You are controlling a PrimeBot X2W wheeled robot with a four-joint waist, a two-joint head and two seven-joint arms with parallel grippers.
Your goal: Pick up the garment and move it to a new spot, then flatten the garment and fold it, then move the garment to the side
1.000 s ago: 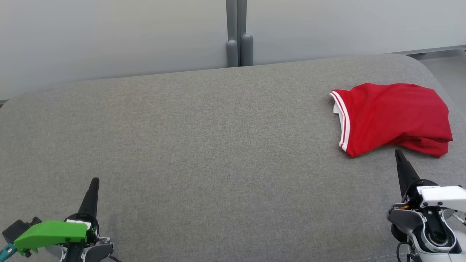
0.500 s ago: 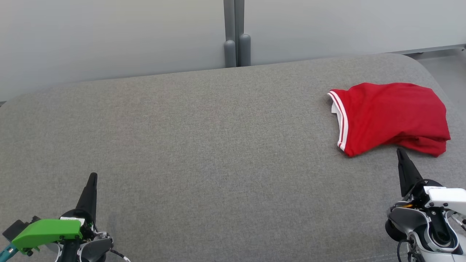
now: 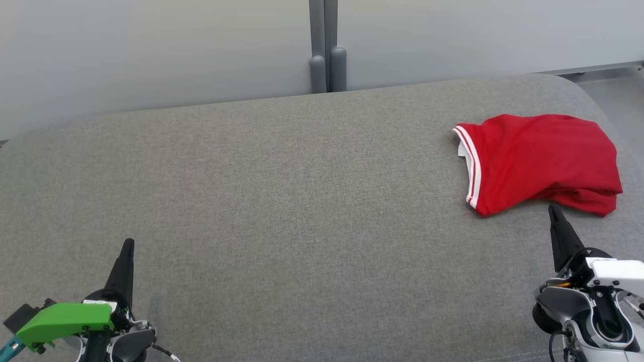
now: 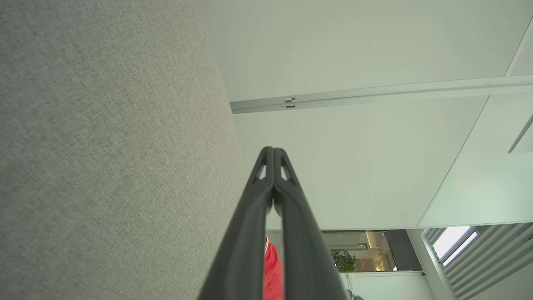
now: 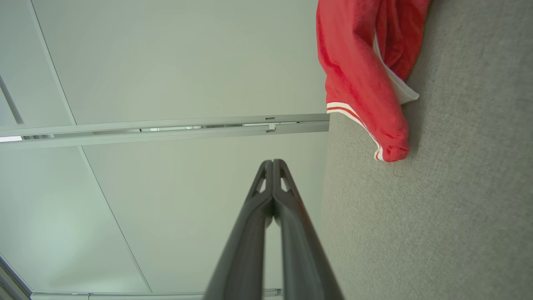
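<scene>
1. The red garment (image 3: 541, 161), white-striped along one hem, lies in a loosely folded bundle on the far right part of the grey cushion (image 3: 302, 201), close to the cushion's rounded right corner
2. The left gripper (image 3: 130, 243) is at the cushion's near left edge, its fingers pressed together to one point and holding nothing
3. The right gripper (image 3: 552, 209) is at the cushion's near right edge, fingers likewise pressed tight and empty, its tip just short of the garment
</scene>
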